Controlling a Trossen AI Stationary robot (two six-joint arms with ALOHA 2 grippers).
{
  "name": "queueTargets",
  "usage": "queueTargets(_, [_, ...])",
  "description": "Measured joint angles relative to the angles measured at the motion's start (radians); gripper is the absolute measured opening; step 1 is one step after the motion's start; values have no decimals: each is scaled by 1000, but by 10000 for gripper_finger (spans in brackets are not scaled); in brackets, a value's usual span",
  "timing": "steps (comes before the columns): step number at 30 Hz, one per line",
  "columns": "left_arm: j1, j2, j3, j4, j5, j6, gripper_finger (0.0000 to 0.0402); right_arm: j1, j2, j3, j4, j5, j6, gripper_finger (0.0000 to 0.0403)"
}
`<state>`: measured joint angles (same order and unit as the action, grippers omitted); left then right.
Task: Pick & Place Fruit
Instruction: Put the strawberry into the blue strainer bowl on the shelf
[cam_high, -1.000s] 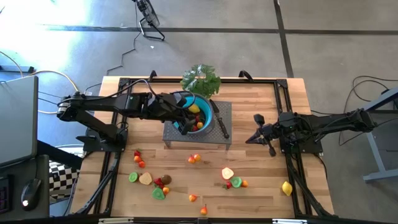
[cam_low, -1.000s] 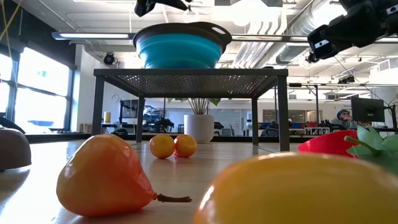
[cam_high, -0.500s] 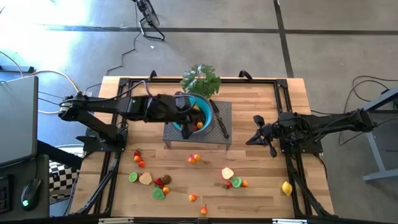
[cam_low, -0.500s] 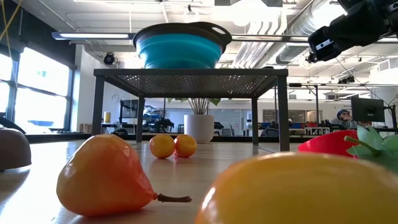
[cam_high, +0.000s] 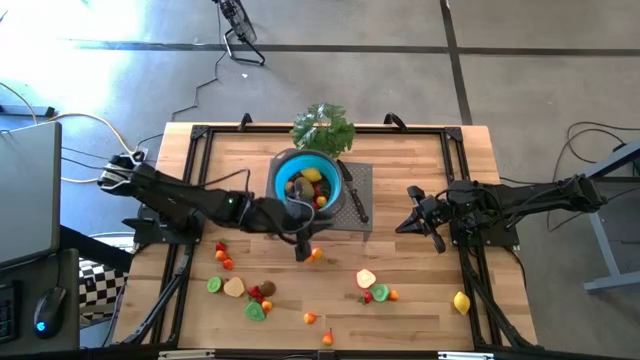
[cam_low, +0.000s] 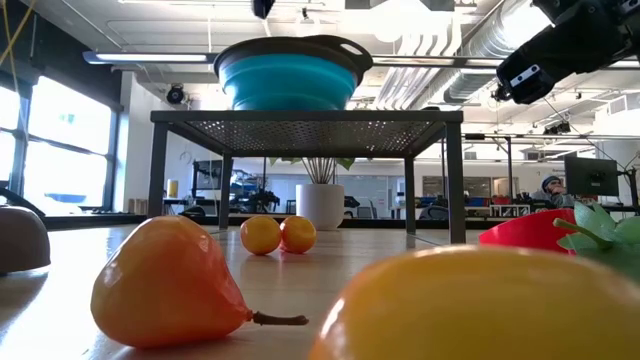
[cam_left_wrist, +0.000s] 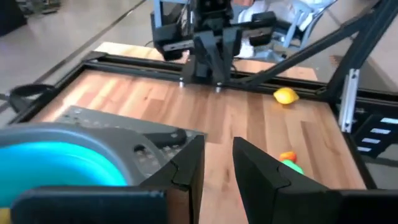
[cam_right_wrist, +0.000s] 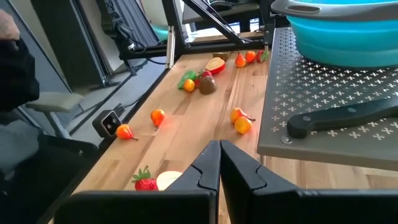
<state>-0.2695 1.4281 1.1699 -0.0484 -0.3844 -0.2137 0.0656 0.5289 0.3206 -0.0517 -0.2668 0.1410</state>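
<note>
The blue bowl (cam_high: 310, 185) stands on a grey perforated stand (cam_high: 360, 222) and holds several fruits, yellow, brown and red. More small fruits lie scattered on the wooden table, among them an orange pair (cam_high: 315, 254), a cream slice (cam_high: 366, 278) and a lemon (cam_high: 461, 302). My left gripper (cam_high: 302, 250) hovers just in front of the stand's near edge, beside the orange pair; its fingers (cam_left_wrist: 186, 168) stand slightly open with nothing between them. My right gripper (cam_high: 412, 216) waits shut to the right of the stand, off the table.
A black-handled knife (cam_high: 355, 200) lies on the stand beside the bowl. A leafy green bunch (cam_high: 323, 128) sits behind the bowl. Fruit clusters lie at the near left (cam_high: 245, 292) and near middle (cam_high: 378, 294). Black frame rails (cam_high: 470, 270) run along the table's sides.
My left gripper has drawn back from above the blue bowl toward the table's near edge and sunk lower, rolling its wrist on the way; it now hangs in front of the stand. The bowl and its fruits are uncovered. The fruits on the table have stayed put.
</note>
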Motion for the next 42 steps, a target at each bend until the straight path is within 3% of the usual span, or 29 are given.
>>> queueTargets(7, [-92,-53,-26,-68,-19,-59,80,0,0,0,-4,-49,75,3])
queueTargets(13, [-146,-128,-25,-79,-181,31,80,0,0,0,-4,-74,74,3])
queueTargets(18, [-129,-150,-25,-78,-197,111,80,0,0,0,-4,-74,73,3])
queueTargets(33, [61,-149,-92,-48,84,155,80,0,0,0,45,-71,121,3])
queueTargets(42, [28,-149,-126,-163,73,-30,80,0,0,0,44,-49,178,3])
